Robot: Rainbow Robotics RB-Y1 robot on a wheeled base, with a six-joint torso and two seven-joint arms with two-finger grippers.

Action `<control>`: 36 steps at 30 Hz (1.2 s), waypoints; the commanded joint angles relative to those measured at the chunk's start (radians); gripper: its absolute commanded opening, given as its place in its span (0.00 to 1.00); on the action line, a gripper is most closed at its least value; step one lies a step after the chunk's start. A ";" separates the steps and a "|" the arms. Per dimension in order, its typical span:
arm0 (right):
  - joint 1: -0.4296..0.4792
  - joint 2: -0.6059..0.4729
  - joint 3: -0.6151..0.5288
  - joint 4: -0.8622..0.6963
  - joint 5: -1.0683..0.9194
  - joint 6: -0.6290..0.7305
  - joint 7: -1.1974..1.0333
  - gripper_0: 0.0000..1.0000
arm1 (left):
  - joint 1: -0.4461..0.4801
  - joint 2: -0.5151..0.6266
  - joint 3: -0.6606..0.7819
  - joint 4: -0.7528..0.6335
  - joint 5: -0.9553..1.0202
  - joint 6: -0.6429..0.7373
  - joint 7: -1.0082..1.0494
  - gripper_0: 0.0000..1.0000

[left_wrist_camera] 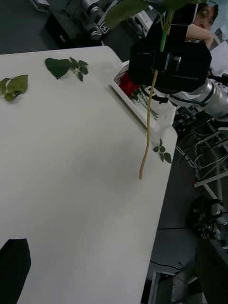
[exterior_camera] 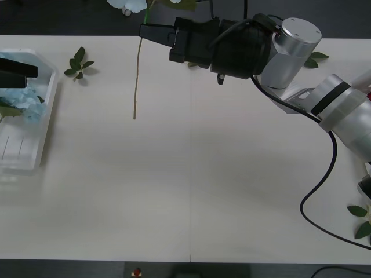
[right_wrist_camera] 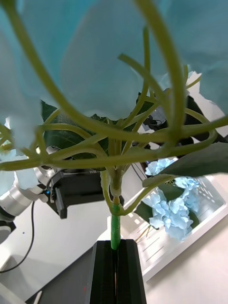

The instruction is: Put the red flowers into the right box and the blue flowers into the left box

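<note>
A blue flower (exterior_camera: 128, 4) is being held clamped by the right gripper (exterior_camera: 146, 30) at upper centre, stem dangling over the pale table (exterior_camera: 191, 185); left gripper (exterior_camera: 17, 74) is open and empty.

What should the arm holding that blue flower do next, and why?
Probably hold it still for the left gripper to take, then let go. The right gripper is shut on the blue flower, its stem hanging over the table's far middle, while the left box already holds blue blooms. The left gripper is moving above that box, toward the held stem.

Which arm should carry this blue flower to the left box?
The left, after taking it from the right. The right gripper already has its jaws shut on the blue flower's stem, lifted above the table. The left gripper is moving over the left box, holding nothing.
</note>
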 commanded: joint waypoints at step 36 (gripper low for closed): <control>0.003 0.001 -0.007 -0.013 -0.020 -0.011 -0.038 0.00 | -0.003 -0.344 -0.252 -0.273 -0.007 -0.304 0.135 0.00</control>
